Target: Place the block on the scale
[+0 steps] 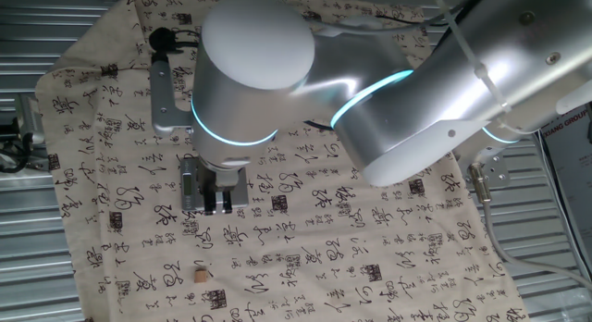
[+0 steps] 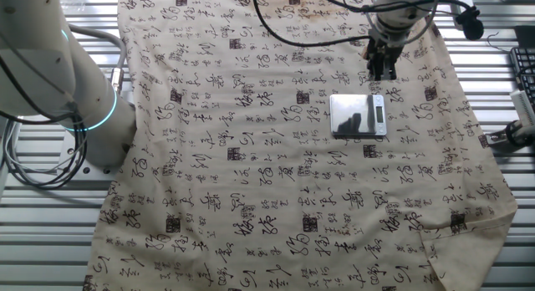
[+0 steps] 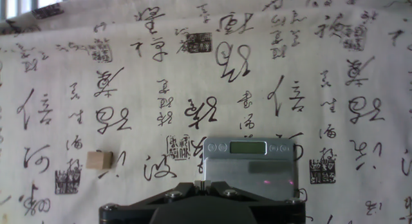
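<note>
The block (image 3: 100, 160) is a tiny tan wooden cube lying on the printed cloth, left of the scale in the hand view. It also shows in one fixed view (image 1: 201, 277), near the cloth's front edge. The scale (image 3: 250, 165) is flat, grey and square, with its display strip on the far edge. It also shows in the other fixed view (image 2: 358, 115). My gripper (image 3: 201, 183) is shut and empty. It hangs above the cloth beside the scale (image 2: 382, 74) and apart from the block (image 1: 216, 209). I cannot make out the block in the other fixed view.
A cream cloth (image 2: 251, 157) printed with black characters and dark square stamp marks covers the table. The arm's base (image 2: 92, 115) stands at the cloth's left edge. Cables (image 2: 309, 36) run across the far end. Ribbed metal tabletop (image 1: 37, 257) shows around the cloth.
</note>
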Controlling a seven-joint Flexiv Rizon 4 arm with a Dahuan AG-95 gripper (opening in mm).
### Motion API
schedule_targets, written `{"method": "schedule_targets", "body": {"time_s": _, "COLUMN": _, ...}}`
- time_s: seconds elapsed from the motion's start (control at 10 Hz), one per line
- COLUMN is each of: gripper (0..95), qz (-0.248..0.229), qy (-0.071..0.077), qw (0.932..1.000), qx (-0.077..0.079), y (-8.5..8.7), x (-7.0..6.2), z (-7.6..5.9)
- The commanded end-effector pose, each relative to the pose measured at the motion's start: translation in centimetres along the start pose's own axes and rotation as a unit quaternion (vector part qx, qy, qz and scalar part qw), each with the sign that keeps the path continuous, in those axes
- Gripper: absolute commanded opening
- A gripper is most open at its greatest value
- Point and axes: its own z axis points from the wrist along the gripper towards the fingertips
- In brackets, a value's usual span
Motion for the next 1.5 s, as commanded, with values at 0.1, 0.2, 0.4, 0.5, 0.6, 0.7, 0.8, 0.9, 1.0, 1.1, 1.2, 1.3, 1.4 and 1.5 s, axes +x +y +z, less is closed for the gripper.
{"method": "schedule_targets", "body": {"time_s": 0.1, "gripper": 0.0, "qz": -0.058, "qy": 0.004, "qw": 0.9982, "qx": -0.012, "y": 0.07, "x": 0.00, "z": 0.01}}
{"method": "schedule_targets", "body": {"time_s": 0.2, "gripper": 0.0, "qz": -0.087, "qy": 0.006, "qw": 0.9961, "qx": -0.015, "y": 0.07, "x": 0.00, "z": 0.01}}
{"method": "schedule_targets", "body": {"time_s": 0.4, "gripper": 0.0, "qz": -0.105, "qy": 0.007, "qw": 0.9943, "qx": -0.019, "y": 0.07, "x": 0.00, "z": 0.01}}
{"method": "schedule_targets", "body": {"time_s": 0.5, "gripper": 0.0, "qz": -0.109, "qy": 0.011, "qw": 0.9938, "qx": -0.024, "y": 0.07, "x": 0.00, "z": 0.01}}
{"method": "schedule_targets", "body": {"time_s": 0.6, "gripper": 0.0, "qz": -0.087, "qy": 0.012, "qw": 0.9960, "qx": -0.017, "y": 0.07, "x": 0.00, "z": 0.01}}
{"method": "schedule_targets", "body": {"time_s": 0.7, "gripper": 0.0, "qz": -0.087, "qy": 0.012, "qw": 0.9960, "qx": -0.017, "y": 0.07, "x": 0.00, "z": 0.01}}
{"method": "schedule_targets", "body": {"time_s": 0.8, "gripper": 0.0, "qz": -0.072, "qy": 0.010, "qw": 0.9973, "qx": -0.012, "y": 0.07, "x": 0.00, "z": 0.01}}
{"method": "schedule_targets", "body": {"time_s": 0.9, "gripper": 0.0, "qz": -0.056, "qy": 0.013, "qw": 0.9983, "qx": -0.005, "y": 0.07, "x": 0.00, "z": 0.01}}
{"method": "schedule_targets", "body": {"time_s": 1.0, "gripper": 0.0, "qz": -0.056, "qy": 0.013, "qw": 0.9983, "qx": -0.005, "y": 0.07, "x": 0.00, "z": 0.01}}
{"method": "schedule_targets", "body": {"time_s": 1.1, "gripper": 0.0, "qz": -0.044, "qy": 0.017, "qw": 0.9988, "qx": -0.009, "y": 0.07, "x": 0.00, "z": 0.01}}
{"method": "schedule_targets", "body": {"time_s": 1.2, "gripper": 0.0, "qz": -0.044, "qy": 0.016, "qw": 0.9988, "qx": -0.016, "y": 0.07, "x": 0.00, "z": 0.01}}
{"method": "schedule_targets", "body": {"time_s": 1.3, "gripper": 0.0, "qz": -0.044, "qy": 0.016, "qw": 0.9988, "qx": -0.016, "y": 0.07, "x": 0.00, "z": 0.01}}
{"method": "schedule_targets", "body": {"time_s": 1.4, "gripper": 0.0, "qz": -0.044, "qy": 0.016, "qw": 0.9987, "qx": -0.021, "y": 0.07, "x": 0.00, "z": 0.01}}
{"method": "schedule_targets", "body": {"time_s": 1.5, "gripper": 0.0, "qz": -0.047, "qy": 0.015, "qw": 0.9985, "qx": -0.022, "y": 0.07, "x": 0.00, "z": 0.01}}
